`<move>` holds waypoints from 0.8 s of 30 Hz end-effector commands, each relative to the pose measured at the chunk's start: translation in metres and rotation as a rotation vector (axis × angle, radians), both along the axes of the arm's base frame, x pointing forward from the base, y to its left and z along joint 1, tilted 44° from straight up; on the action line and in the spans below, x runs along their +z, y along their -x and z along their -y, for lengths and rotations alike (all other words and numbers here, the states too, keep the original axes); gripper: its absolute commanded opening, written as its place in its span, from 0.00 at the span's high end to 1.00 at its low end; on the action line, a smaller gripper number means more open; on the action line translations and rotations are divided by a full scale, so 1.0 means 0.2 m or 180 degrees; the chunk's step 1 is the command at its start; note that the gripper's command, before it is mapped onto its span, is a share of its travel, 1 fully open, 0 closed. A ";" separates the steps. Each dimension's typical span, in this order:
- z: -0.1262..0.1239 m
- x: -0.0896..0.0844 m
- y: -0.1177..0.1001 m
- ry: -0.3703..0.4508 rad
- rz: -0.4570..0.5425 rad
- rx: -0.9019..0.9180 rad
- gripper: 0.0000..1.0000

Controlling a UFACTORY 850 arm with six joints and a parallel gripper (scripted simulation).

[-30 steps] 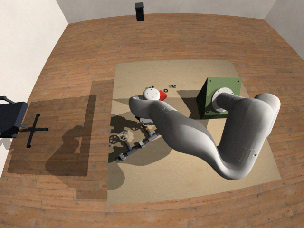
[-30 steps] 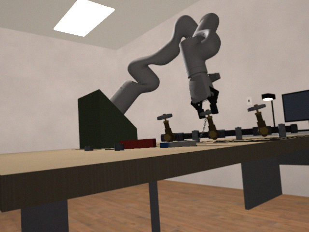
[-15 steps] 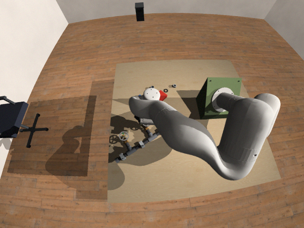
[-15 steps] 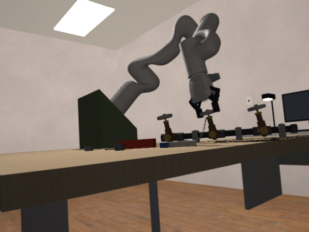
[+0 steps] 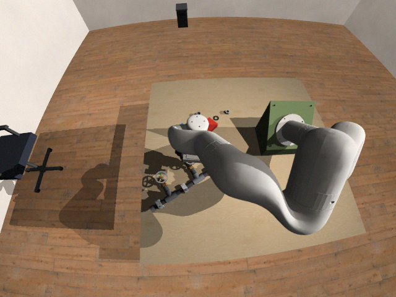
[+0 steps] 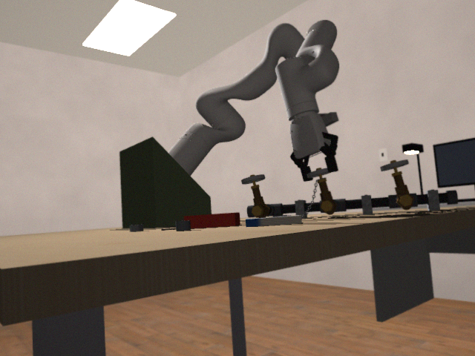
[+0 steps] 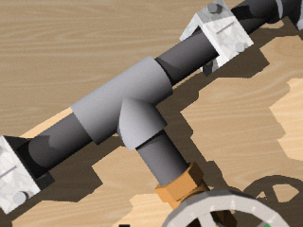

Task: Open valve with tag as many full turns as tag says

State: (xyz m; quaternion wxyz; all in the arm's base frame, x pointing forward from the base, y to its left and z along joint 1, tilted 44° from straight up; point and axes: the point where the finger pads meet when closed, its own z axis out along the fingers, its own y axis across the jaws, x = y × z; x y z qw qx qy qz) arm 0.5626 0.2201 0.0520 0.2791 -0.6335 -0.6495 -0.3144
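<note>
Three brass valves stand on a dark pipe at the far end of the table. The left valve and the right valve stand alone. The middle valve has a chain hanging from it; I cannot see the tag itself. My gripper is open, its fingers standing on either side of the middle valve's grey handwheel without gripping it. The wrist view shows this handwheel's rim at the bottom edge, the brass bonnet and the pipe tee. From above, the arm hides the gripper; one handwheel shows.
The green arm base stands at the table's right. A red block, a black ring and a nut lie behind the wrist. White pipe clamps hold the pipe. An office chair stands left of the table.
</note>
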 end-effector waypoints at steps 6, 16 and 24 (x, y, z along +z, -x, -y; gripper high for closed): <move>0.00 0.00 0.00 -0.0002 -0.0023 -0.0026 0.00; 0.00 0.00 0.00 -0.0019 -0.0395 -0.0342 0.00; 0.00 0.00 0.00 -0.0065 -0.1348 -0.1150 0.00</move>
